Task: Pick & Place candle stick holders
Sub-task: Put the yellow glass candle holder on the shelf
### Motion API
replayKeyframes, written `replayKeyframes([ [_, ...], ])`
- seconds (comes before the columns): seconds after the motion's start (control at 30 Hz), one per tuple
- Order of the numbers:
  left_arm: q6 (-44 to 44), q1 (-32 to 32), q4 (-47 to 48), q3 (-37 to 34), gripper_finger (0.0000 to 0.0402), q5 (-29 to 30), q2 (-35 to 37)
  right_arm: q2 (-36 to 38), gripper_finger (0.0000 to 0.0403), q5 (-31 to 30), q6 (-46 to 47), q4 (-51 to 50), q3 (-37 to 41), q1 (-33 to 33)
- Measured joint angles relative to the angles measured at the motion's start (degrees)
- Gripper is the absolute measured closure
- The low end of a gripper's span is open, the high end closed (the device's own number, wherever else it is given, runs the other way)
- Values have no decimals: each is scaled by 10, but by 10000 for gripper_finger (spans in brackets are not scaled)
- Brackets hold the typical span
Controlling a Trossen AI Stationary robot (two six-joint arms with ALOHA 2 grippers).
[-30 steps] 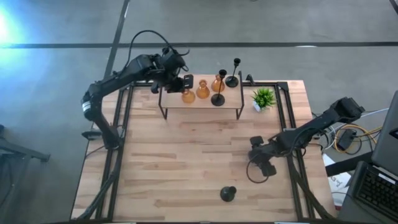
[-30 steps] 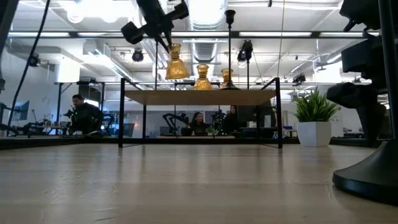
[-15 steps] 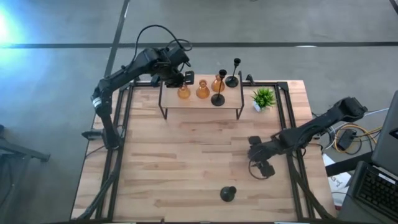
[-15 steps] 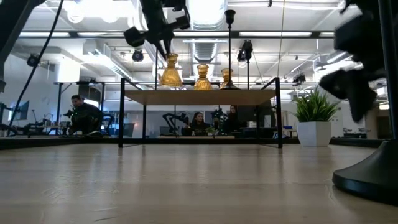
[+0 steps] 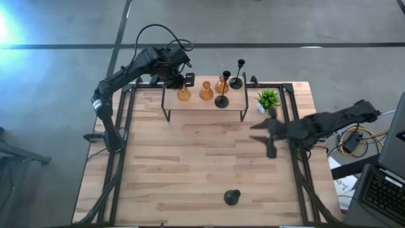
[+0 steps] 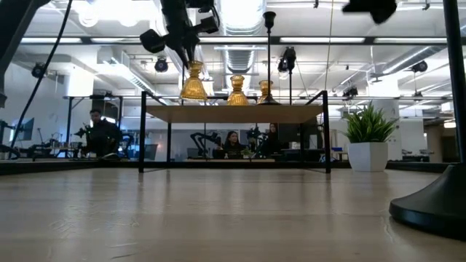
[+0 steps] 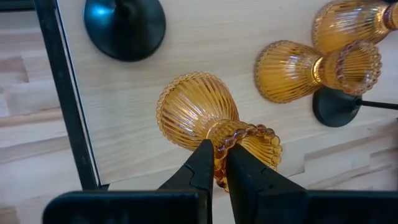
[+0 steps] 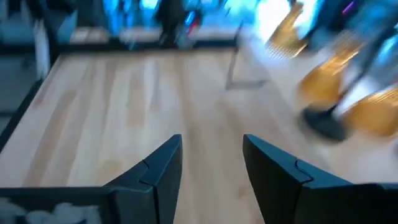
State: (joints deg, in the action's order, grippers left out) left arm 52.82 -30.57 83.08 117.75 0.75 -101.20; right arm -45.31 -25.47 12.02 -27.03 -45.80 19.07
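Your left gripper has its jaws nipped together on the beaded rim of the ribbed amber holder, which hangs tilted just above the left end of the small raised shelf. Two more amber holders stand just beside it toward the middle of the shelf, and black stemmed holders sit toward the right end. One black holder remains on the table near its front edge.

The amber piece looks like ribbed glass: rigid, probably brittle and slick, so that rim pinch seems thin and liable to tip it. A hold around the narrow neck would likely be steadier. The black ones look top-light with a heavy base; take them by the stem, low down.

Your right gripper is empty, fingers apart, raised over the table's right side.
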Motion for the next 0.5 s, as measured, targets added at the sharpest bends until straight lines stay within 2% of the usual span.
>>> replayKeyframes([
  [0.1, 0, -1, -1, 0, 375, 0, 2, 41, 252, -39, -52, -14, -24, 0],
  [0.23, 2, -1, -1, 0, 375, 0, 2, 103, 280, -88, -100, -20, -16, 0],
  [0.5, 38, -3, -18, 0, 375, 4, 2, 231, 342, -93, -141, -16, 54, 0],
])
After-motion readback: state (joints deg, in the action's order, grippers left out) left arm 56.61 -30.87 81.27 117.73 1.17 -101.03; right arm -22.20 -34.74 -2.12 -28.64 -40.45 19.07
